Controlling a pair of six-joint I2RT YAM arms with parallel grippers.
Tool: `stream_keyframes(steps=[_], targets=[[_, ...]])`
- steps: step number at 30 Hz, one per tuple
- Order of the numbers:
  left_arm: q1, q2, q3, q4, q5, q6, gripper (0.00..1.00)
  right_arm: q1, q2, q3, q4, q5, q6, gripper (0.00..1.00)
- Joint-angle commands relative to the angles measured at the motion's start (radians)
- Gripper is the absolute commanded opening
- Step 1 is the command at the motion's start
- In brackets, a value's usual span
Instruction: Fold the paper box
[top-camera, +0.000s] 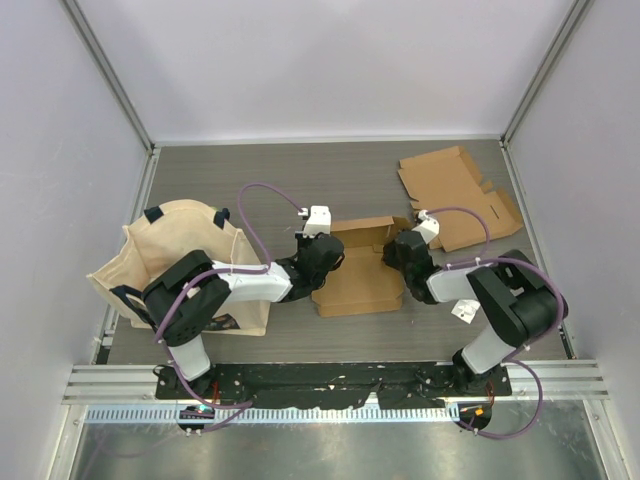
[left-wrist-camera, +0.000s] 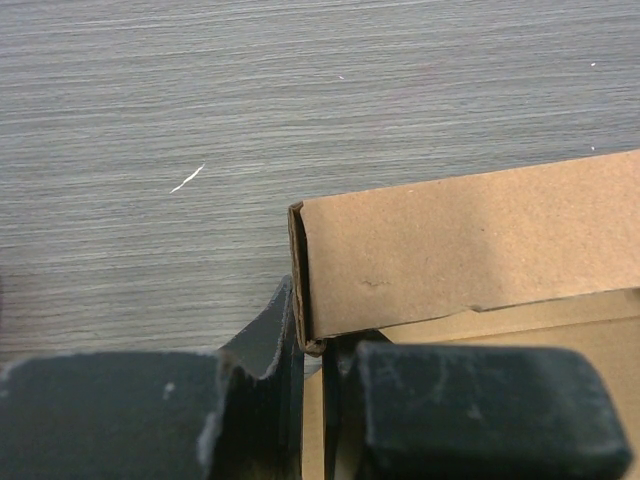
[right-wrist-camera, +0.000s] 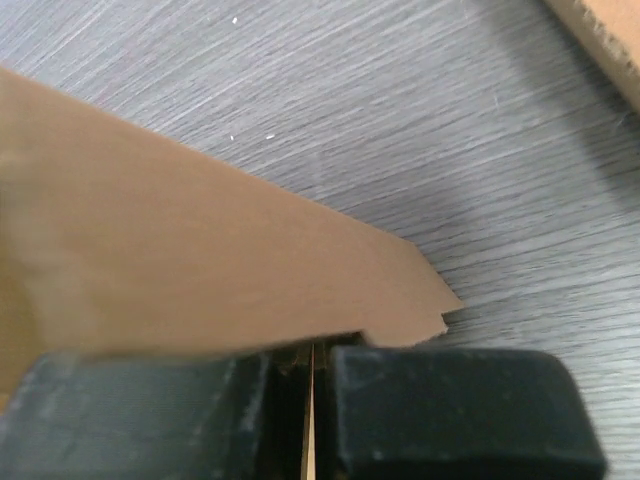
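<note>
The paper box (top-camera: 355, 280) is brown cardboard, half formed, lying in the middle of the table between my two arms. My left gripper (top-camera: 328, 262) is at its left side, shut on the upright left wall. In the left wrist view the folded corner of the paper box (left-wrist-camera: 470, 240) runs down into the narrow gap of the left gripper (left-wrist-camera: 312, 348). My right gripper (top-camera: 396, 256) is at the box's right side. The right wrist view shows a thin cardboard panel of the paper box (right-wrist-camera: 200, 250) lying across the tips of the shut right gripper (right-wrist-camera: 312, 358).
A second, flat cardboard blank (top-camera: 455, 192) lies at the back right; its edge (right-wrist-camera: 612, 32) shows in the right wrist view. A beige tote bag (top-camera: 170, 262) with dark handles sits at the left. Metal frame rails border the table.
</note>
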Motion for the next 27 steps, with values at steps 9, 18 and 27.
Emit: stream_keyframes(steps=[9, 18, 27], targets=[[0.0, -0.033, -0.026, -0.028, -0.003, -0.003, 0.0, 0.008, -0.047, 0.009, -0.111, -0.041, 0.03, 0.01], [-0.001, -0.029, -0.027, -0.022, -0.005, -0.003, 0.0, 0.013, -0.276, -0.004, -0.419, -0.123, 0.007, 0.09], [-0.001, -0.038, -0.043, -0.022, -0.003, -0.007, 0.0, 0.011, -0.206, -0.066, -0.442, -0.009, 0.071, 0.01]])
